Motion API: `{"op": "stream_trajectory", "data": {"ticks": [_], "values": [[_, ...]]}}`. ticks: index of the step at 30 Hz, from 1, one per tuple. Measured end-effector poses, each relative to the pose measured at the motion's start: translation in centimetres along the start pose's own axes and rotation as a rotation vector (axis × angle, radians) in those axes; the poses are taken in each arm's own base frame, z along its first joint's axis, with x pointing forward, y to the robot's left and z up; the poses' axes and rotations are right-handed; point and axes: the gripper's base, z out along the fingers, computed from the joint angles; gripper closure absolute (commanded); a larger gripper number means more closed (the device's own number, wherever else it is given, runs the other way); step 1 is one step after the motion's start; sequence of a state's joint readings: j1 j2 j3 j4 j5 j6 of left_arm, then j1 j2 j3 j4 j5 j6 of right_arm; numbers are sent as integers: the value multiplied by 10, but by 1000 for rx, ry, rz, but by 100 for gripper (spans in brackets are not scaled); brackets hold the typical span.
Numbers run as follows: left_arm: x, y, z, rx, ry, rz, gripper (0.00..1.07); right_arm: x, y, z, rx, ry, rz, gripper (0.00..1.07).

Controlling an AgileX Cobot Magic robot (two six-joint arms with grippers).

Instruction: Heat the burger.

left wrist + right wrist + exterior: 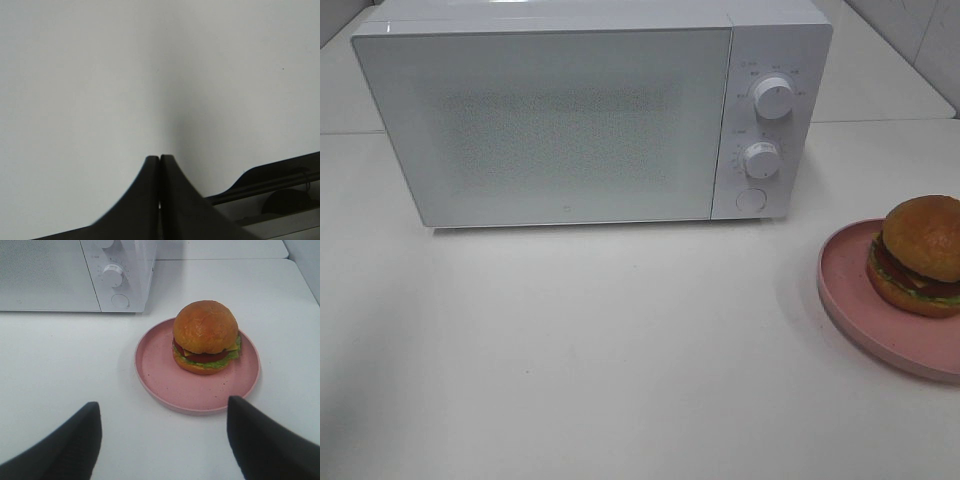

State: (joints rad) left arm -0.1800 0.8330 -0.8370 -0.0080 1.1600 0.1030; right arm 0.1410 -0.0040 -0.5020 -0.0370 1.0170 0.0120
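The burger (920, 255) with a golden-brown bun, lettuce, tomato and cheese sits on a pink round plate (850, 290) at the right edge of the exterior high view. It also shows in the right wrist view (206, 337), on the plate (165, 375). A white microwave (570, 120) with its door shut stands at the back. My right gripper (162, 432) is open and empty, a short way back from the plate. My left gripper (160, 160) is shut and empty over bare white table. Neither gripper shows in the exterior high view.
The microwave has two knobs (773, 98) and a round button (751, 199) on its right panel. The white table (600, 350) stretches in front of it. A dark frame part (280, 185) shows beside my left gripper.
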Motion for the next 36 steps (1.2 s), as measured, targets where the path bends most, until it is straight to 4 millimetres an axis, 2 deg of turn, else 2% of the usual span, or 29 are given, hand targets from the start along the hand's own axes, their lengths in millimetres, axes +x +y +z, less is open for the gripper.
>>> {"op": "stream_trajectory", "data": {"ticks": [1,2,3,4,6,7,8,10,13,14,16,19,26,29,32,36], "values": [[8,-1,-2,0,-16,-1,106,0,0,0,0,0,0,41],[23,-3,-2,0,-27,-1,106,0,0,0,0,0,0,41],[23,-3,-2,0,-27,-1,106,0,0,0,0,0,0,41],[37,-4,-3,2,-47,-3,106,0,0,0,0,0,0,41],[44,-5,-4,2,-59,-7,106,0,0,0,0,0,0,41],[57,-6,-6,-1,-92,-9,106,0,0,0,0,0,0,41],[57,-6,-6,-1,-92,-9,106,0,0,0,0,0,0,41],[75,-8,-8,-5,-143,-9,106,0,0,0,0,0,0,41],[85,-9,-12,-10,-189,-8,106,0,0,0,0,0,0,41],[94,-10,-17,-14,-245,-8,106,0,0,0,0,0,0,41],[98,-11,-20,-14,-269,-8,106,0,0,0,0,0,0,41],[114,-13,-31,-25,-390,7,106,0,0,0,0,0,0,41],[131,-17,-43,-27,-538,40,106,0,0,0,0,0,0,41],[135,-19,-38,-8,-570,48,106,0,0,0,0,0,0,41],[136,-21,-25,15,-564,41,106,0,0,0,0,0,0,41],[135,-21,-25,15,-583,41,106,0,0,0,0,0,0,41]]}}
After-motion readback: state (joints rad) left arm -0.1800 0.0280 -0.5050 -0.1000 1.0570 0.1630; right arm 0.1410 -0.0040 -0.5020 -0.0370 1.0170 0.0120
